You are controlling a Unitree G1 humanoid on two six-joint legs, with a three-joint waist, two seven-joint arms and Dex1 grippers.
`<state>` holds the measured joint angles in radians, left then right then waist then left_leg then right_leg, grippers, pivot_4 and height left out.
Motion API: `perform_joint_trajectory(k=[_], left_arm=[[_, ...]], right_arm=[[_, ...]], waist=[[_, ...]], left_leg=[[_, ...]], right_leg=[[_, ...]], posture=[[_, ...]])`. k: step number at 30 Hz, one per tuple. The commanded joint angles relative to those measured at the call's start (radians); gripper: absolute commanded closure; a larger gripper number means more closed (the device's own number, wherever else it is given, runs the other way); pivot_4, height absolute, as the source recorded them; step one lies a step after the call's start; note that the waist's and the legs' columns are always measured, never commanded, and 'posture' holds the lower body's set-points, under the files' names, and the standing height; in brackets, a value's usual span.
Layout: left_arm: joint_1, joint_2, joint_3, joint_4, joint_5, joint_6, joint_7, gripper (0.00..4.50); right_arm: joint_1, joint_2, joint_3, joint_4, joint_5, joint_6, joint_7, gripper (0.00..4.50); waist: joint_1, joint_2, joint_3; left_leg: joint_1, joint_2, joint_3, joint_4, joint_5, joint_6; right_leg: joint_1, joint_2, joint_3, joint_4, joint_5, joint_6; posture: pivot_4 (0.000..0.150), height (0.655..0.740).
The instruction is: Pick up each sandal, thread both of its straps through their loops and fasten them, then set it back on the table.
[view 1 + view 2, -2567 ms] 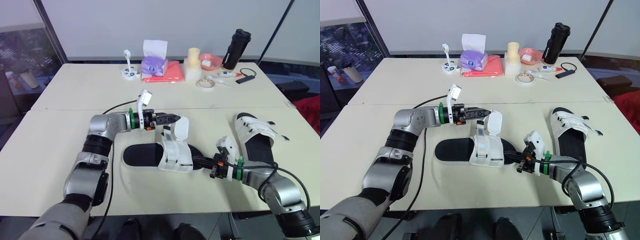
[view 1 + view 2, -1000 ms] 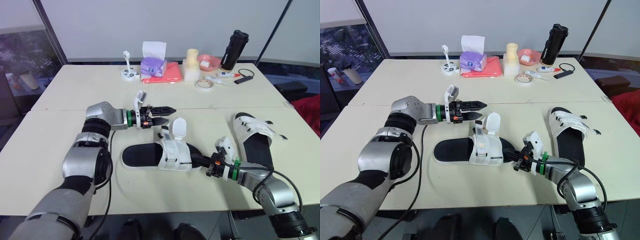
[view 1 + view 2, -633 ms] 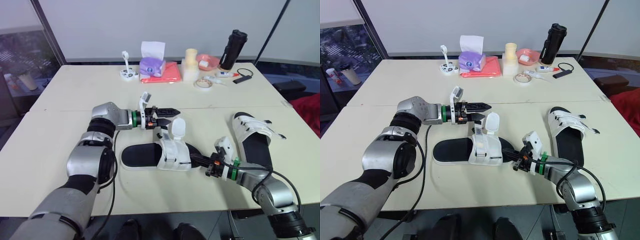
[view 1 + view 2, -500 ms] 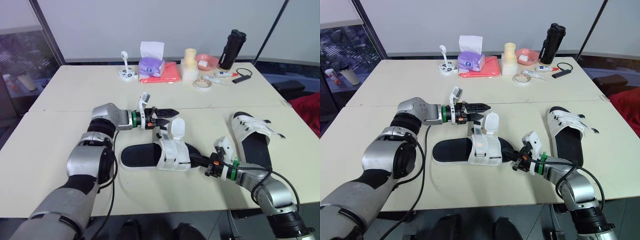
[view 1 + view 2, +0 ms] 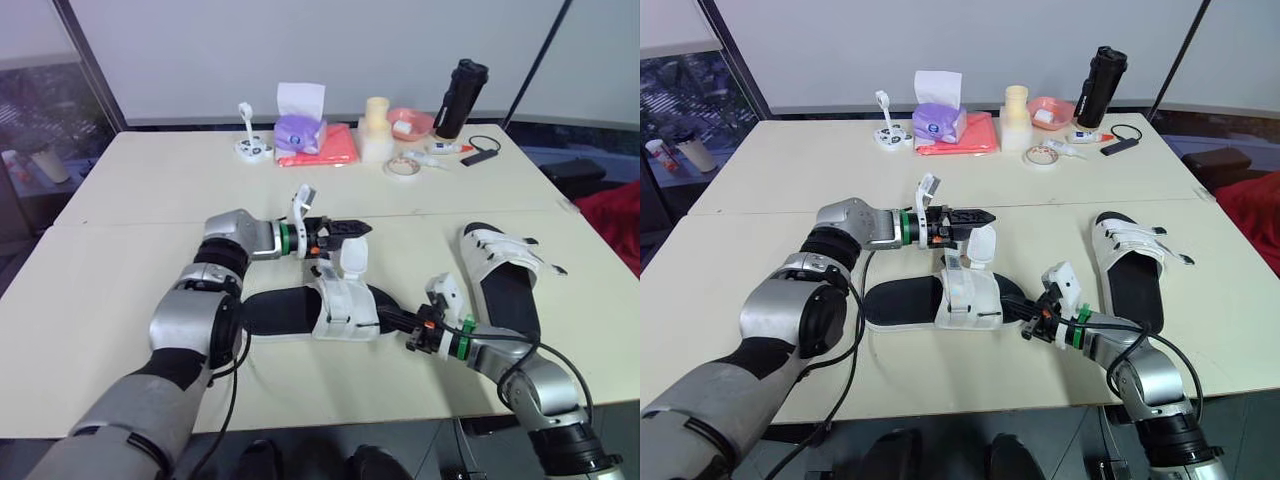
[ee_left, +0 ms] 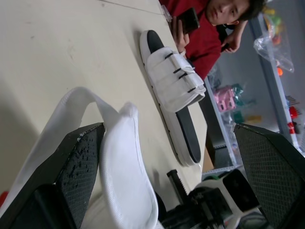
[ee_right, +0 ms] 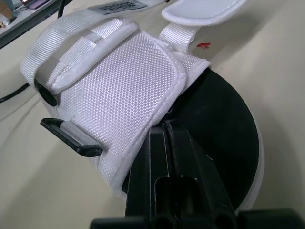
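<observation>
On the cream table (image 5: 150, 180) the open sandal (image 5: 300, 312) lies flat on its sole, and everything else is placed from it. The second sandal (image 5: 500, 282) sits well apart beyond its toe end, on the robot's right, straps already across its upper.

The left gripper (image 5: 358, 229) hovers just behind the open sandal's raised strap (image 5: 353, 262). Its fingers (image 6: 78, 167) are spread wide, with the strap's free end beside one pad and nothing pinched. The right gripper (image 7: 166, 138) lies low at the toe end with its fingers pressed together, tips on the black footbed against the edge of the white upper (image 7: 119, 90). I cannot tell whether they pinch anything.

The sandal looks light, with a bendy foam sole that would probably skate on the smooth tabletop unless the toe is held down. The strap is soft webbing and will flop, so its stiffer free end is the best place to grip.

Far behind the open sandal stand a tissue box (image 5: 300, 125), a red cloth (image 5: 330, 150), a black bottle (image 5: 455, 85), a pink bowl (image 5: 408, 121) and a tape roll (image 5: 404, 166). None of it blocks the work.
</observation>
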<state>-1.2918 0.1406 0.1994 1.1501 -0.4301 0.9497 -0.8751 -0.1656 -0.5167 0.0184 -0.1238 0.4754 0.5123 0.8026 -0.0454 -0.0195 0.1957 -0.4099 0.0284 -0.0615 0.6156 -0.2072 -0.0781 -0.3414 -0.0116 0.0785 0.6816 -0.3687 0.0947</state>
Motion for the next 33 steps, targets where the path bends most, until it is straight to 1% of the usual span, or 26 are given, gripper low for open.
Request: perform_joint_trajectory(k=[1, 8, 10, 13, 17, 19, 20, 22, 26, 31, 33], left_arm=[[-0.038, -0.006, 0.027, 0.014, -0.002, -0.029, 0.009, 0.05], [-0.045, -0.041, 0.049, 0.070, 0.007, -0.076, 0.030, 0.05], [-0.045, -0.052, 0.073, 0.088, -0.005, -0.108, 0.059, 0.05], [-0.049, -0.065, 0.124, 0.097, -0.026, -0.188, 0.099, 0.86], [-0.061, -0.070, 0.157, 0.093, -0.028, -0.220, 0.089, 2.81], [-0.061, -0.070, 0.140, 0.083, -0.012, -0.216, 0.047, 3.74], [-0.061, -0.069, 0.134, 0.079, -0.007, -0.213, 0.039, 4.31], [-0.054, -0.064, 0.086, 0.061, 0.032, -0.230, -0.009, 4.31], [-0.003, -0.058, -0.069, -0.032, 0.150, -0.393, -0.144, 4.31], [0.148, -0.021, -0.251, -0.270, 0.300, -0.817, -0.241, 4.31], [0.205, 0.011, -0.314, -0.338, 0.373, -1.048, -0.233, 4.31]], right_arm=[[0.014, 0.007, -0.004, 0.034, -0.039, 0.008, -0.047, 4.50], [0.015, 0.016, -0.003, 0.039, -0.041, 0.003, -0.061, 4.50], [0.014, 0.018, -0.002, 0.041, -0.042, 0.002, -0.064, 4.50], [0.014, 0.020, -0.002, 0.041, -0.042, 0.002, -0.067, 4.50], [0.020, 0.020, -0.001, 0.039, -0.041, 0.002, -0.071, 4.50], [0.024, 0.021, 0.001, 0.039, -0.042, 0.001, -0.071, 4.50], [0.025, 0.021, 0.002, 0.038, -0.042, 0.001, -0.071, 4.50], [0.025, 0.020, 0.005, 0.039, -0.043, 0.000, -0.071, 4.50], [0.025, 0.020, 0.006, 0.044, -0.045, -0.004, -0.070, 4.50], [0.031, 0.018, 0.009, 0.049, -0.050, -0.012, -0.067, 4.50], [0.030, 0.015, 0.011, 0.055, -0.053, -0.016, -0.064, 4.50]], waist=[[0.000, 0.000, 0.000], [0.001, 0.000, 0.000], [0.001, 0.000, 0.000], [0.001, 0.000, 0.000], [0.002, 0.000, 0.000], [0.002, 0.000, 0.000], [0.002, 0.000, 0.000], [0.002, 0.000, 0.000], [0.002, 0.000, 0.000], [0.001, 0.001, 0.000], [0.003, 0.001, 0.000]], left_leg=[[0.000, 0.000, 0.000, 0.000, 0.000, 0.000], [0.000, 0.000, 0.000, 0.000, 0.000, 0.000], [0.000, 0.000, 0.000, 0.000, 0.000, 0.000], [0.000, 0.000, 0.000, 0.000, 0.000, 0.000], [0.000, 0.000, 0.000, 0.000, 0.000, 0.000], [0.000, 0.000, 0.000, 0.000, 0.000, 0.000], [0.000, 0.000, 0.000, 0.000, 0.000, 0.000], [0.000, -0.001, 0.000, 0.000, 0.000, 0.000], [0.000, -0.001, 0.000, 0.000, 0.001, -0.001], [0.001, 0.000, 0.000, -0.001, 0.001, -0.002], [0.001, 0.000, 0.000, -0.001, 0.001, -0.002]], right_leg=[[0.000, 0.000, 0.000, 0.000, 0.000, 0.000], [0.000, 0.000, 0.000, 0.000, 0.000, 0.000], [0.000, 0.000, 0.000, 0.000, 0.000, 0.000], [0.000, 0.000, 0.000, 0.000, 0.000, 0.000], [0.000, 0.000, 0.000, 0.000, 0.000, 0.000], [0.000, 0.000, 0.000, 0.000, 0.000, 0.000], [0.000, 0.000, 0.000, 0.000, 0.000, 0.000], [0.000, 0.000, 0.000, 0.000, 0.000, 0.000], [0.000, 0.000, 0.000, 0.000, 0.000, 0.000], [0.000, 0.000, 0.000, 0.000, 0.000, 0.000], [0.000, 0.000, 0.001, 0.000, 0.000, 0.000]], posture=[[0.150, 0.7400], [0.150, 0.7400], [0.150, 0.7400], [0.150, 0.7400], [0.150, 0.7400], [0.150, 0.7400], [0.150, 0.7400], [0.150, 0.7400], [0.150, 0.7400], [0.150, 0.7400], [0.150, 0.7400]])
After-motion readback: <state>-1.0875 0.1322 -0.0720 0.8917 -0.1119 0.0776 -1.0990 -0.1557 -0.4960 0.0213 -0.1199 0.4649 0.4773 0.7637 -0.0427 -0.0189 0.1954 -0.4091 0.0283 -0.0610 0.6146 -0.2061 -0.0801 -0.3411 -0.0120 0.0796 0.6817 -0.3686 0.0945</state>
